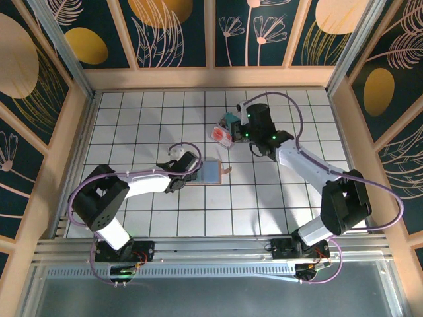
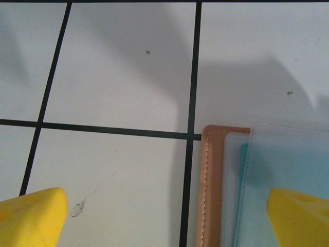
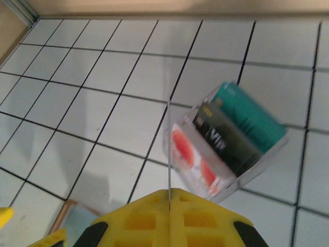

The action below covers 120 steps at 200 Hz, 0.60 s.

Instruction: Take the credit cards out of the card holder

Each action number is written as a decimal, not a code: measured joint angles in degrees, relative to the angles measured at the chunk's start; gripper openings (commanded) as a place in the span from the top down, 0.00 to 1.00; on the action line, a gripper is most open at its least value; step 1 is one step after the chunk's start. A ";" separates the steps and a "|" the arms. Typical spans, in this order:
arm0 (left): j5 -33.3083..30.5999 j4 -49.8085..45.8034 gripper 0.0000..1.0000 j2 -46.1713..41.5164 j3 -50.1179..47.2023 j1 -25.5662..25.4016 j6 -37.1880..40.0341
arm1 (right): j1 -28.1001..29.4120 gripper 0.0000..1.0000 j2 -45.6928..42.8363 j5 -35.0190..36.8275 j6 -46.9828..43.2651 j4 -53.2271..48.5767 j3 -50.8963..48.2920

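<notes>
Left wrist view has the left end effector [image 2: 167, 208] spread wide over the white gridded desk [image 2: 113, 77]. One of its yellow fingers is above the single open tan leather card holder [image 2: 212, 180], where one pale teal card [image 2: 288, 164] lies under a frosted sleeve. Farther off, the right end effector [image 3: 168, 198], pressed shut, hovers by one clear plastic box [image 3: 264, 165] holding three cards: a red-and-white card [image 3: 193, 159], a black card [image 3: 226, 141] and a dark teal card [image 3: 249, 118].
</notes>
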 measured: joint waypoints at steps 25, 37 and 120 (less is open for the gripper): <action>0.13 -0.96 0.01 -2.01 -0.28 0.04 -0.13 | -2.19 1.00 1.03 -1.14 -8.24 0.35 2.47; 0.31 -1.05 0.01 -4.24 -0.92 0.11 -0.48 | -2.99 1.00 2.40 -2.16 -11.98 0.42 4.24; 0.85 -1.03 0.01 -16.50 -5.14 0.15 -2.45 | -7.26 1.00 16.04 -6.03 -29.18 -3.82 17.20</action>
